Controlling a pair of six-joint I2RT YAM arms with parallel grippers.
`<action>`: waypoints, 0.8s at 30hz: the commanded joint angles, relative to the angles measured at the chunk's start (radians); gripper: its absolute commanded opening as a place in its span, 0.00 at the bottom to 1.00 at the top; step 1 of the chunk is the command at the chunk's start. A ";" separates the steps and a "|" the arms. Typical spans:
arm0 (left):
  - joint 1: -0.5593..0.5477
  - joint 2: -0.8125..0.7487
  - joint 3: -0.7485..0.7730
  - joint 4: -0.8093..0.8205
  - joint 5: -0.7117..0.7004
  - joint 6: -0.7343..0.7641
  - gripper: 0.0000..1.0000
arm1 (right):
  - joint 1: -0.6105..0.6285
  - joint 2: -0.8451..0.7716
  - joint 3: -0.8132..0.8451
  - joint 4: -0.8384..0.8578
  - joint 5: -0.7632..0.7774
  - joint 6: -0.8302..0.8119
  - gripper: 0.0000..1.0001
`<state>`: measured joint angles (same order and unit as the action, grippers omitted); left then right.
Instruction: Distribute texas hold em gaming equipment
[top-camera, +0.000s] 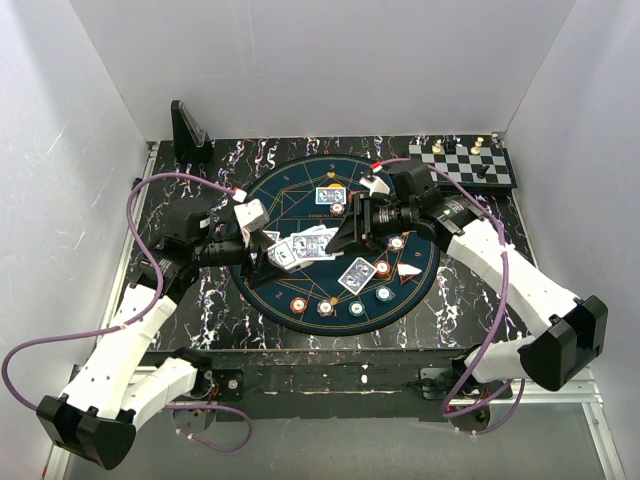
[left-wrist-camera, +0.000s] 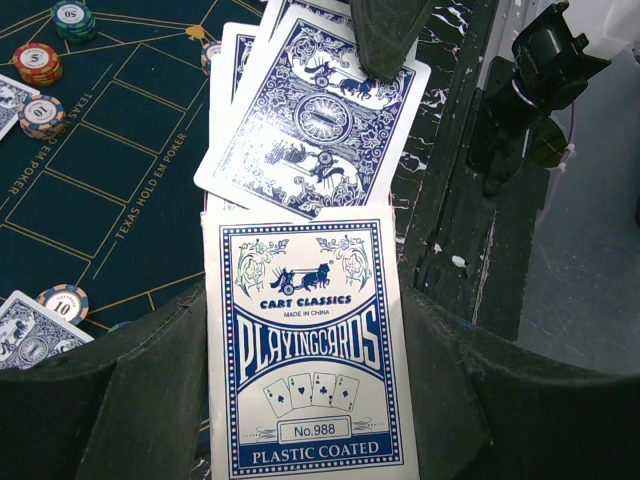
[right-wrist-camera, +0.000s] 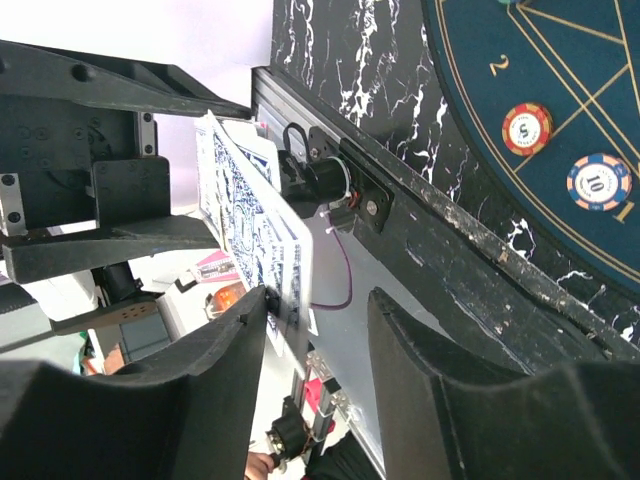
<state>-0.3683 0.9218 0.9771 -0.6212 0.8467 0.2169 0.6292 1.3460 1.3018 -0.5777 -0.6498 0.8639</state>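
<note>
The left gripper (left-wrist-camera: 300, 300) is pressed tight on a pack of playing cards (left-wrist-camera: 305, 400), its matte black fingers squeezing the long edges. The top face is glossy white with blue print and a little chariot drawing. Past the pack's far end a few fanned cards (left-wrist-camera: 315, 130) splay out, their backs dense with blue-and-white scrollwork, and one dark, tapered fingertip (left-wrist-camera: 385, 35) of the other arm rests on the topmost one.

The right gripper (right-wrist-camera: 318, 300) stands spread, a clear gap between its chunky jaws (from its own camera the cards show at a slant, patterned backs in view, with their lower end just inside the left jaw).

All this hangs over the middle-left part of the round mat (left-wrist-camera: 110, 170), a dark-blue felt-looking disc ruled with gold lines. Striped, coin-shaped poker chips (left-wrist-camera: 37, 62) sit on it in small stacks, and loose cards (top-camera: 357, 273) lie flat. Under it is a black, white-veined marbled tabletop (right-wrist-camera: 360, 70), with a chessboard (top-camera: 465, 162) at its far right corner.
</note>
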 joint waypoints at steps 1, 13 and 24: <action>0.005 -0.020 0.035 0.011 0.018 0.012 0.00 | 0.003 -0.070 -0.027 -0.005 0.038 0.012 0.50; 0.003 -0.014 0.041 0.015 0.017 -0.002 0.00 | 0.013 -0.096 0.004 -0.010 0.050 0.035 0.52; 0.003 -0.009 0.048 0.020 0.006 -0.002 0.00 | 0.044 -0.185 -0.044 -0.028 0.120 0.081 0.61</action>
<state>-0.3683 0.9218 0.9775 -0.6247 0.8459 0.2161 0.6636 1.2522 1.2720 -0.6224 -0.5758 0.9138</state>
